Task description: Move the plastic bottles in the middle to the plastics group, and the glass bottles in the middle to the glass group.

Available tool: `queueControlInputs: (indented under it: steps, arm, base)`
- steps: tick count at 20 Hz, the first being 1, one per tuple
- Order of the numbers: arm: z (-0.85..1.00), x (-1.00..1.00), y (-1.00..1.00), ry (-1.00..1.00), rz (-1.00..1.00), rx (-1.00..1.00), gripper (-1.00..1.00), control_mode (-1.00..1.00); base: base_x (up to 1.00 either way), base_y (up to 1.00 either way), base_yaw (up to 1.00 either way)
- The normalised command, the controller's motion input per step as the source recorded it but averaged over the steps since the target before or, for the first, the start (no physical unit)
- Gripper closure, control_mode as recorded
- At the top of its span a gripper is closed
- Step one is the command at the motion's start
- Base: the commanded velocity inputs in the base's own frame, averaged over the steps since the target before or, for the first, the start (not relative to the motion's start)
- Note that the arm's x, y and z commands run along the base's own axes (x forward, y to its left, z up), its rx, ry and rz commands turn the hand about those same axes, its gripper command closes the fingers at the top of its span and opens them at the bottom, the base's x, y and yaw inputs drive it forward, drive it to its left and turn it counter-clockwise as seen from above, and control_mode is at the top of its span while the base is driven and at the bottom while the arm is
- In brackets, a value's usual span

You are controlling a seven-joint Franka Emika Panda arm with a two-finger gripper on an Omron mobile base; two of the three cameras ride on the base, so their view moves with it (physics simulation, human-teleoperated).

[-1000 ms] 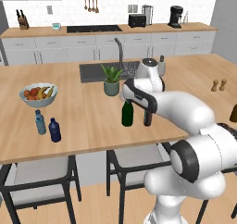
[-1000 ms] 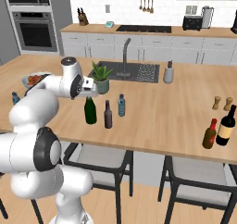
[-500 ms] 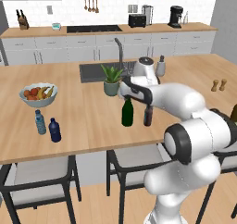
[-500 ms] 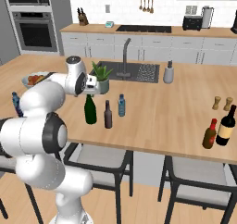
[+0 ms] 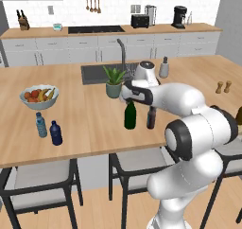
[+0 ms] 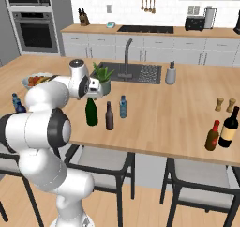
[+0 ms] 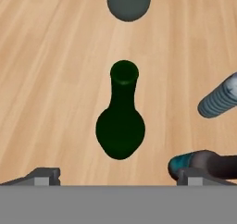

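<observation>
My gripper [image 7: 118,176] is open and hangs just above the tall dark green glass bottle [image 7: 120,126], whose neck points up between my fingertips [image 7: 45,174]. The same green bottle [image 5: 130,115] stands mid-counter under my gripper [image 5: 127,98], with the slim dark brown bottle [image 5: 151,118] close on its right. The brown bottle [image 6: 109,117] and the small pale-blue plastic bottle [image 6: 123,106] stand right of the green bottle [image 6: 91,112]. The plastics group, a pale-blue bottle [image 5: 41,125] and a navy bottle [image 5: 56,133], is at the left. The glass group [image 6: 212,135] stands at the far right.
A potted plant [image 5: 113,83] stands right behind the green bottle, with the sink [image 5: 97,73] beyond it. A fruit bowl [image 5: 38,97] sits left. Wooden shakers [image 6: 224,104] and a dark wine bottle [image 6: 229,127] are at the right. Stools [image 5: 40,176] line the near edge.
The hand has moved a little left and down, closer over the green bottle, and the elbow has swung. The jaws stayed open and the bottles have not moved.
</observation>
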Motion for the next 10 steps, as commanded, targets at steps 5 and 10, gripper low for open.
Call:
queueControlInputs:
  steps: [5, 10]
  arm:
    - [-0.24, 0.03, 0.00, 0.00, 0.00, 0.00, -1.00, -1.00]
    - [-0.23, 0.15, 0.00, 0.00, 0.00, 0.00, -1.00, -1.00]
  base:
    - [0.00, 0.00, 0.00]
    - [0.00, 0.00, 0.00]
